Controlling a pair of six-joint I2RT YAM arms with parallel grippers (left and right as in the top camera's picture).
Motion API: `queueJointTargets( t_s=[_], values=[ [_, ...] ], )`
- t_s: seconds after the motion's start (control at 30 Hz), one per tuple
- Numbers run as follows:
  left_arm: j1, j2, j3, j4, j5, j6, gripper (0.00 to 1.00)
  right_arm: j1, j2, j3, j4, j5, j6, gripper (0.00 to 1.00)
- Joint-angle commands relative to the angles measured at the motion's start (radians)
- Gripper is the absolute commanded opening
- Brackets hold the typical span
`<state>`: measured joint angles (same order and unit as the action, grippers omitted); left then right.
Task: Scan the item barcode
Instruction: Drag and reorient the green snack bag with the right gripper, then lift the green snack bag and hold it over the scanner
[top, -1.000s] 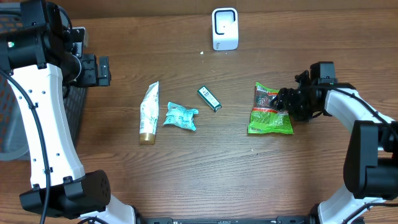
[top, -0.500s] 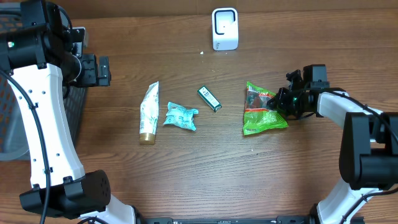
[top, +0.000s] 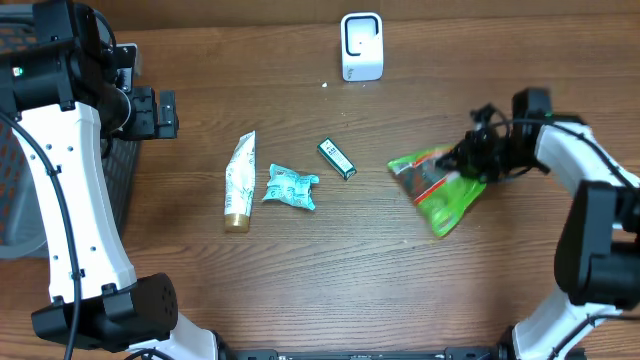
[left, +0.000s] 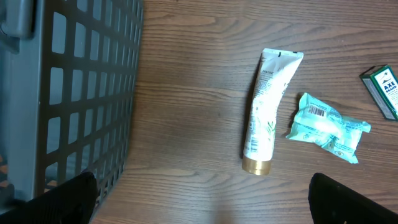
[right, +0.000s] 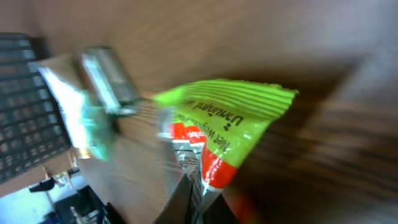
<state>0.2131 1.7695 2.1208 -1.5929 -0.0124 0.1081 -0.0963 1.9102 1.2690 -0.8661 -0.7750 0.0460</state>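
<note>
The green snack packet (top: 438, 188) is gripped at one edge by the closed right hand (top: 470, 158) at 3 o'clock of the worktop (top: 330, 270). The left hand (top: 163, 113) is spread wide at 9 o'clock, beside the grey basket (left: 74, 93). The scanner (top: 361, 46) is seen at 12 o'clock.

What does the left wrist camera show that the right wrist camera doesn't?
Only the left wrist view: the barcode on the teal packet, and the tips of the open left claw. Only the right wrist view: the green snack bag pinched in the shut right claw. Both: the white tube, the packet and the small green box, blurred in the right wrist view.
</note>
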Motion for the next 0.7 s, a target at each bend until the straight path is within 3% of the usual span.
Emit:
queueJointTargets(
  t_s=[0.0, 0.23, 0.43, 0.67],
  values=[
    [0.003, -0.016, 0.006, 0.001, -0.003, 0.012, 1.00, 0.003, -0.117, 0.096, -0.037, -0.092, -0.048, 0.04],
    [0.003, -0.016, 0.006, 0.001, -0.003, 0.012, 1.00, 0.002, -0.219, 0.108, -0.010, -0.224, -0.013, 0.04],
    [0.003, -0.016, 0.006, 0.001, -0.003, 0.012, 1.00, -0.011, -0.228, 0.108, 0.055, -0.548, -0.008, 0.04],
    [0.003, -0.016, 0.006, 0.001, -0.003, 0.012, 1.00, -0.043, -0.229, 0.108, 0.285, -0.728, 0.201, 0.04]
  ],
)
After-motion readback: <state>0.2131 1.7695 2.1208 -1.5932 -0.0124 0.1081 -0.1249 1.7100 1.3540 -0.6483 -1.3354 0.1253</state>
